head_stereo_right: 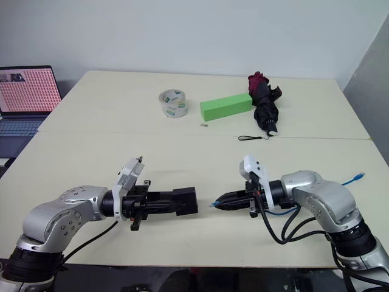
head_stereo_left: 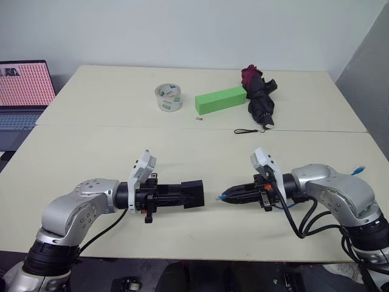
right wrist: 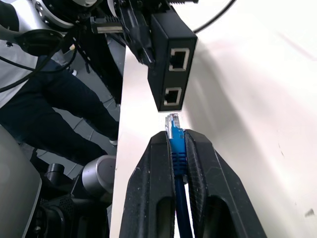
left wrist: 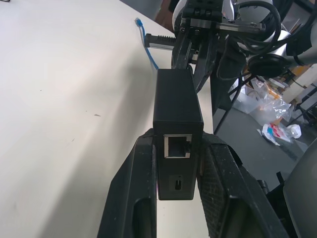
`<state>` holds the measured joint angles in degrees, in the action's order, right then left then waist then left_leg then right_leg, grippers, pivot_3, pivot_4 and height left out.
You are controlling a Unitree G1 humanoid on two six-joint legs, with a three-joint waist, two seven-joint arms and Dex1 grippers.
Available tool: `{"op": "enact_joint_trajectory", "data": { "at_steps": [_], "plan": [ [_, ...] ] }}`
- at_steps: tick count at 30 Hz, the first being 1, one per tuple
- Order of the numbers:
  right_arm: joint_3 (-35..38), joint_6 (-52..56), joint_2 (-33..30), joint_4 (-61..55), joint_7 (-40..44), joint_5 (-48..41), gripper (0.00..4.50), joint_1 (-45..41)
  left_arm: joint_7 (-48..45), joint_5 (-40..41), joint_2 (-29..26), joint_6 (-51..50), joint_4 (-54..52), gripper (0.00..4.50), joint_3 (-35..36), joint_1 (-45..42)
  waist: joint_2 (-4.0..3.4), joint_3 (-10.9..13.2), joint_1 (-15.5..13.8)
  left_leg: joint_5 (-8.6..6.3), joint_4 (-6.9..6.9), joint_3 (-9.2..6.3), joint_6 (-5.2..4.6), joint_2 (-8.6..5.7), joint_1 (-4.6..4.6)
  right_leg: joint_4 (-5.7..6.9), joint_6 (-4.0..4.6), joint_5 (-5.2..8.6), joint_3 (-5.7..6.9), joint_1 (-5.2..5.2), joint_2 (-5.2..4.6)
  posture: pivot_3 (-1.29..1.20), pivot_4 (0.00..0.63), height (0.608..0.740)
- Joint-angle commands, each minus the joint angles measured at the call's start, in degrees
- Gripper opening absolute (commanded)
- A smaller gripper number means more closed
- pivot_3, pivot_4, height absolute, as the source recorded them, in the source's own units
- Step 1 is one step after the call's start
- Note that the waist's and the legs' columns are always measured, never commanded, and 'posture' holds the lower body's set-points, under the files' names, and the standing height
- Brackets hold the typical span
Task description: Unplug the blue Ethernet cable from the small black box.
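Left end effector [head_stereo_left: 193, 194] clamps small black box [left wrist: 177, 106]; right end effector [head_stereo_left: 222, 198] pinches blue Ethernet cable [right wrist: 175, 140], unplugged.

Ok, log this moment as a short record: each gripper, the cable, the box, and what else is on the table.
left gripper: shut on the small black box, above the table
right gripper: shut on the blue Ethernet cable just behind its plug
cable and box: apart, plug out, both facing ports empty
elsewhere on table: tape roll, green block, folded umbrella
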<state>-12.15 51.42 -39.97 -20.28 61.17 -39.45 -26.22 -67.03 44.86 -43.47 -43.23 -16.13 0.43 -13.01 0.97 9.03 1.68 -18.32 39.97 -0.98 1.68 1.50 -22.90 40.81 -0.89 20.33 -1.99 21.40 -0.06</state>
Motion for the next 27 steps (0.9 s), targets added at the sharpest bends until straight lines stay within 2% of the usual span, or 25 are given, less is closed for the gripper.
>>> {"op": "enact_joint_trajectory", "data": {
  "at_steps": [1, 4, 7, 9, 13, 16, 21, 24, 27],
  "plan": [
    [5.5, -7.8, 2.6, 7.4, -7.3, 5.9, 0.06, -2.3, 0.8, -0.7, -0.3, 1.7, -1.2, 0.77, 1.8, 0.5, 0.0, 0.0, 0.0, 0.0, 0.0, 0.0, 0.0, 0.0, 0.01, 0.01, 0.0, 0.0, 0.0, 0.0, 0.0, 0.0, 0.15, 0.74],
    [4.6, -21.0, 7.7, 20.3, -20.0, 18.7, 0.06, -6.1, 3.9, -2.8, 1.3, 3.7, -1.0, 0.77, 1.9, 1.0, 0.0, 0.0, 0.3, 0.0, 0.0, 0.01, 0.01, 0.01, 0.04, 0.03, 0.0, 0.0, 0.0, -0.01, 0.01, 0.0, 0.15, 0.74],
    [4.4, -29.6, 12.4, 32.5, -30.1, 27.3, 0.06, -9.2, 5.7, -5.0, 2.6, 5.6, -0.8, 0.77, 1.1, 1.4, -0.04, 0.0, 0.0, 0.09, -0.01, 0.09, 0.16, 0.0, 0.05, 0.07, 0.0, 0.0, -0.06, 0.04, 0.02, 0.0, 0.15, 0.74],
    [4.6, -33.6, 14.8, 39.2, -34.4, 30.7, 0.76, -10.8, 6.6, -7.3, 3.3, 7.7, -0.6, 0.77, 0.1, 1.4, 0.0, 0.0, 0.2, 0.12, -0.04, 0.16, 0.21, 0.03, -0.01, 0.07, 0.0, 0.0, -0.06, 0.13, 0.02, 0.0, 0.15, 0.74],
    [5.7, -37.8, 17.5, 46.8, -35.6, 32.9, 1.61, -12.5, 9.9, -11.0, 5.8, 11.0, 1.4, 0.77, -0.2, 0.4, -0.01, 0.0, 0.1, 0.13, -0.06, 0.26, 0.22, 0.01, -0.1, 0.04, 0.0, 0.0, -0.17, 0.24, 0.0, 0.0, 0.15, 0.74],
    [7.0, -37.4, 17.0, 43.9, -33.2, 31.5, 2.23, -11.2, 13.1, -12.9, 8.0, 13.1, 2.5, 0.77, 0.9, 0.1, -0.02, 0.0, 0.2, 0.13, -0.04, 0.26, 0.22, 0.02, -0.07, 0.09, 0.0, 0.0, -0.18, 0.23, 0.0, 0.0, 0.15, 0.74],
    [8.1, -32.9, 11.2, 25.4, -22.0, 25.4, 3.46, -4.1, 24.0, -19.1, 13.3, 19.9, 7.2, 0.77, 4.2, -1.1, -0.04, 0.0, -0.1, 0.12, -0.04, 0.25, 0.22, 0.02, -0.11, 0.07, 0.0, 0.0, -0.17, 0.23, -0.01, 0.0, 0.15, 0.74],
    [8.2, -28.1, 10.1, 13.2, -17.1, 18.7, 4.09, 0.1, 30.7, -24.0, 15.7, 25.6, 11.2, 0.77, 5.8, -2.4, -0.03, 0.0, -0.1, 0.12, -0.04, 0.23, 0.21, 0.04, -0.09, 0.09, 0.0, 0.0, -0.16, 0.22, 0.0, 0.0, 0.15, 0.74],
    [5.8, -24.1, 11.2, 4.5, -16.1, 15.4, 4.13, 2.0, 36.9, -27.8, 17.5, 30.4, 16.1, 0.77, 7.9, -4.2, -0.04, 0.0, 0.2, 0.11, -0.06, 0.21, 0.2, 0.04, -0.06, 0.14, 0.0, 0.0, -0.14, 0.2, 0.02, 0.0, 0.15, 0.74]
  ]
}}
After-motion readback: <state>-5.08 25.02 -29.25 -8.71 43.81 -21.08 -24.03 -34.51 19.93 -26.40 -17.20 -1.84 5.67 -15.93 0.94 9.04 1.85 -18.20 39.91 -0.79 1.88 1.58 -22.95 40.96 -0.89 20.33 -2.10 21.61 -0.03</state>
